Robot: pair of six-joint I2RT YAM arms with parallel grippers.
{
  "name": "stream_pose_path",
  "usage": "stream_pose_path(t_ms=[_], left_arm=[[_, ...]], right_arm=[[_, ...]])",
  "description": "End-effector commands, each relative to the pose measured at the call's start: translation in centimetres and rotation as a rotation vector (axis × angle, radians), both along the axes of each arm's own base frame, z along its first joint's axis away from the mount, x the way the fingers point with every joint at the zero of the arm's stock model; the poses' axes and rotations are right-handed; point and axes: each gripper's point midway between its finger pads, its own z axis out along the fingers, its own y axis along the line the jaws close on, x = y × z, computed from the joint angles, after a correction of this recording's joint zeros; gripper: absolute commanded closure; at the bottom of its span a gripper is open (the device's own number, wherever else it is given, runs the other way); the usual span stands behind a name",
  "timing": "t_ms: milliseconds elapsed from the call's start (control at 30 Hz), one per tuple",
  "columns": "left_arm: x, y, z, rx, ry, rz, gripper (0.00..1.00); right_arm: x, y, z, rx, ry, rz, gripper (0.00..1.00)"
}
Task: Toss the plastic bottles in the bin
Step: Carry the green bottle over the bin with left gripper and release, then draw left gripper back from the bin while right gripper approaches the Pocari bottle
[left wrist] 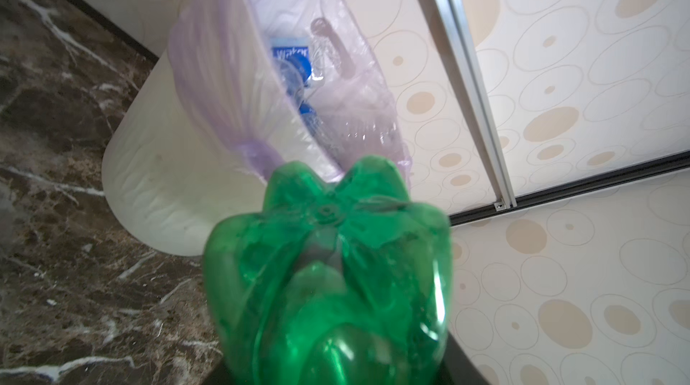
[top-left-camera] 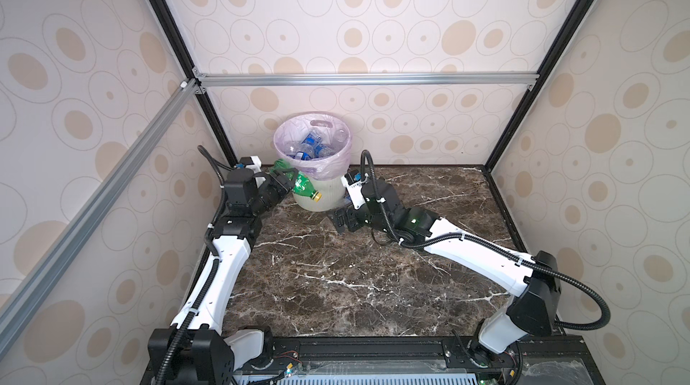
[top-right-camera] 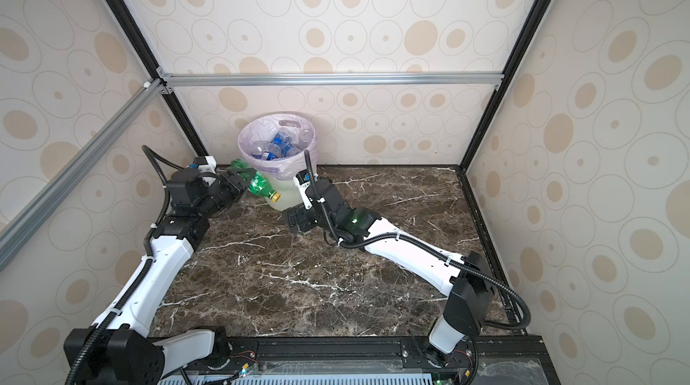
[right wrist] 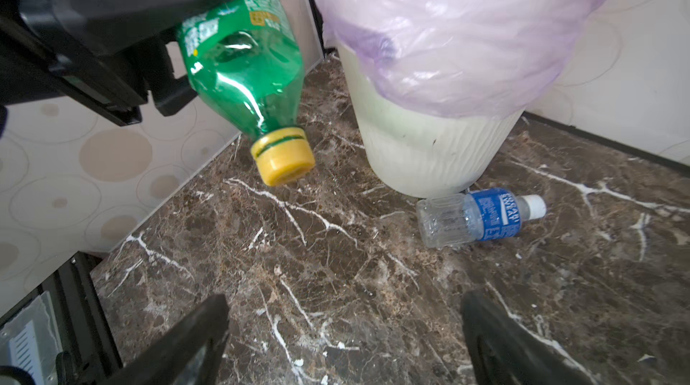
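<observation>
The green bottle (left wrist: 328, 271) fills the left wrist view, its translucent, lobed base turned to the lens. The left gripper (right wrist: 213, 36) is clamped across the bottle's labelled body. It holds the bottle off the table (top-left-camera: 336, 282), tilted with the yellow cap downward, just beside the wall of the bin (top-left-camera: 317, 198). The bin is round, white and ribbed, lined with a thin, crinkled pale pink bag (right wrist: 448, 47) folded over its rim. Inside lie clear bottles (top-left-camera: 310, 146) with blue labels. A lone bottle (right wrist: 481, 217), clear, ridged, blue-labelled and white-capped, lies on its side on the dark, white-veined marble at the bin's foot. The right gripper (right wrist: 343, 327) hovers high above the table, its black jaws spread wide and holding nothing.
</observation>
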Motion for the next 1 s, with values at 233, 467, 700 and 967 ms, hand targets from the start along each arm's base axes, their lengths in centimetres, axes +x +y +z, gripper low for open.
stream_pose_path(t_ms=[233, 467, 700, 967], left_arm=[[1.3, 0.0, 17.3, -0.001, -0.334, 0.02, 0.53], [4.3, -1.0, 20.3, -0.091, -0.411, -0.004, 0.54], [13.9, -3.7, 12.1, 0.038, -0.122, -0.077, 0.21], [8.0, -5.3, 17.3, 0.103, -0.278, -0.066, 0.01]], right_arm=[[1.6, -4.1, 4.6, 0.059, -0.081, -0.074, 0.0], [2.3, -5.3, 3.4, 0.051, -0.048, -0.091, 0.0], [2.1, -5.1, 2.0, 0.071, 0.008, -0.082, 0.0], [1.6, -5.3, 0.9, 0.082, 0.045, -0.084, 0.0]])
